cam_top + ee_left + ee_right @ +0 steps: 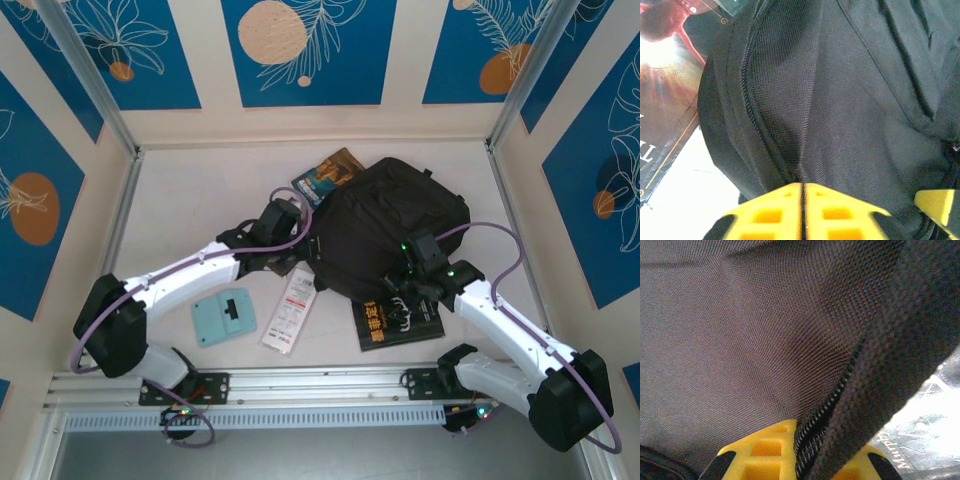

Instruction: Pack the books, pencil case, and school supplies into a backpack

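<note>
The black backpack (pixel 390 225) lies in the middle of the table. My left gripper (pixel 298 232) is at its left edge; in the left wrist view its yellow fingers (pixel 803 184) are pressed together on a fold of backpack fabric (pixel 840 100). My right gripper (pixel 408 272) is at the bag's near right edge, shut on the zip edge (pixel 840 395). A black book with gold print (pixel 400 322) lies in front of the bag. A blue-and-orange book (pixel 328 172) pokes out behind it. A dark brown book (pixel 665 95) lies beside the bag's left side.
A long white packet with red print (pixel 289 312) and a light-teal piece with a black patch (pixel 224 317) lie on the table near the left arm. Aluminium posts and patterned walls enclose the table; a rail (pixel 320 380) runs along the near edge.
</note>
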Motion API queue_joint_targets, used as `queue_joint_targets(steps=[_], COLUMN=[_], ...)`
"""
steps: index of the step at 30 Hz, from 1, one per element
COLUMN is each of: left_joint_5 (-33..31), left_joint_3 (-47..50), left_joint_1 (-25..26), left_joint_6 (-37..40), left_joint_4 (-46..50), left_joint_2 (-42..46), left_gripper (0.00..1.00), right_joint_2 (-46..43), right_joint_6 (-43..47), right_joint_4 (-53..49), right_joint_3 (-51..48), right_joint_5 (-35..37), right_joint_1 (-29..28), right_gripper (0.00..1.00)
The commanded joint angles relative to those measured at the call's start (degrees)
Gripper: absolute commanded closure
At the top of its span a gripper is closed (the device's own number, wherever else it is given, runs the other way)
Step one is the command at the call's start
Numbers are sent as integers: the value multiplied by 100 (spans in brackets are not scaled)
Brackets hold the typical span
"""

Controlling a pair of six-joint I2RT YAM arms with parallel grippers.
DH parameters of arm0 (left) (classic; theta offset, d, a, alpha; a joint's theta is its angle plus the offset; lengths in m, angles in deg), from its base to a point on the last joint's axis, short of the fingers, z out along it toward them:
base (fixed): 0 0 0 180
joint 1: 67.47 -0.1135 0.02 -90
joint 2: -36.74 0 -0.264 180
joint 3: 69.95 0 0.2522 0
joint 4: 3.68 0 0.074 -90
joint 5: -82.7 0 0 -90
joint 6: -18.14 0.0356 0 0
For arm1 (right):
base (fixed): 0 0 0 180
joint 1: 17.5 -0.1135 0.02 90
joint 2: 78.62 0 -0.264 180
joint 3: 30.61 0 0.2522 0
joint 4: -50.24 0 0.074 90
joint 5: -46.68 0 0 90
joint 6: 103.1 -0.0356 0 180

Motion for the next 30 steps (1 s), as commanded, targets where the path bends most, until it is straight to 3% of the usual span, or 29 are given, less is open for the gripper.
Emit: queue_joint_targets(steps=[1,11,18,24,30], left_joint_5=[-50,-803,-2324,-3208,-3388], left_joint_3=[-257,-1215,-2107,-2233,-2288], left_joint_1=[43,328,973,1044,1061], left_joint_6=[266,1684,2798,3359,3600], left_joint_4=[137,1492,2654,2923,3017], left_joint_2=[-48,-526,-1182,-1226,-1042], left_gripper=[100,100,100,100,100], right_joint_2=[-47,87,396,382,479], right_joint_6=[108,588,829,1092,1444], right_joint_4=[-28,-379,-812,-874,-1120], right_joint_3=[73,187,482,653,1034], right_joint_5=[114,494,988,1284,1661], right_joint_1=[-42,-60,-95,-20,304], right_gripper=[100,100,100,100,100])
